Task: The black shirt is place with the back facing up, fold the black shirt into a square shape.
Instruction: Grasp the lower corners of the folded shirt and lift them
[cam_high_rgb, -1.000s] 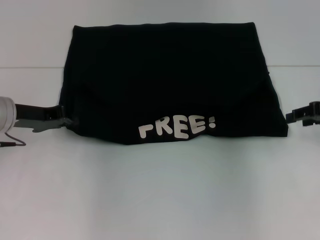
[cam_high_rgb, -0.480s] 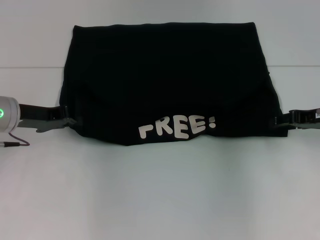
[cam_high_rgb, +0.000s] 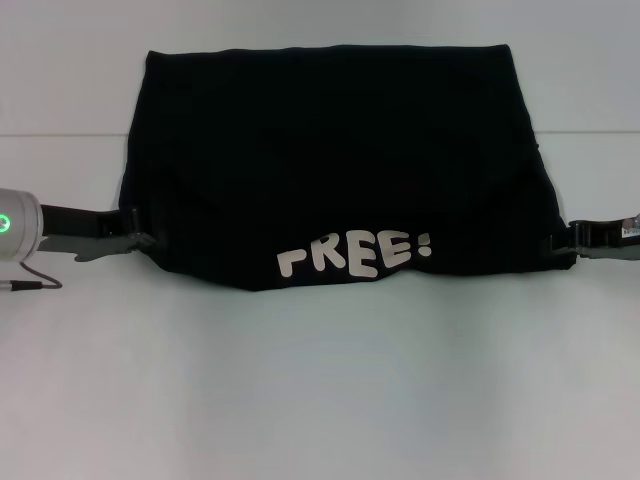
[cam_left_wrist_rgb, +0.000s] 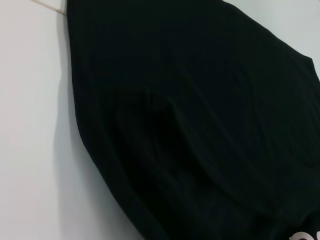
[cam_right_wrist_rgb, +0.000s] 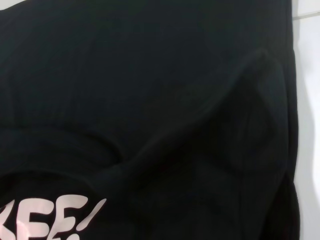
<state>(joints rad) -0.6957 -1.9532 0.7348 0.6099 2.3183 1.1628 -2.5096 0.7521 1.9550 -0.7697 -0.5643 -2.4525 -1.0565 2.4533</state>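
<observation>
The black shirt (cam_high_rgb: 340, 165) lies spread flat on the white tabletop (cam_high_rgb: 320, 380), reaching from the far edge toward the middle, wider along its near hem than at its far side. White chunky "FREE!" lettering (cam_high_rgb: 355, 253) shows along the near hem, slightly right of the shirt's centre. The left claw (cam_high_rgb: 135, 240) sits low at the shirt's near-left corner, its tip touching the cloth edge; I cannot tell whether it is wide, narrow or pinching fabric. The right claw (cam_high_rgb: 562, 243) sits at the near-right corner, its tip against the hem, and its state is likewise unclear. Both wrist views are filled with dark cloth: soft folds and ridges run across it, with part of the lettering visible in the right wrist view.
</observation>
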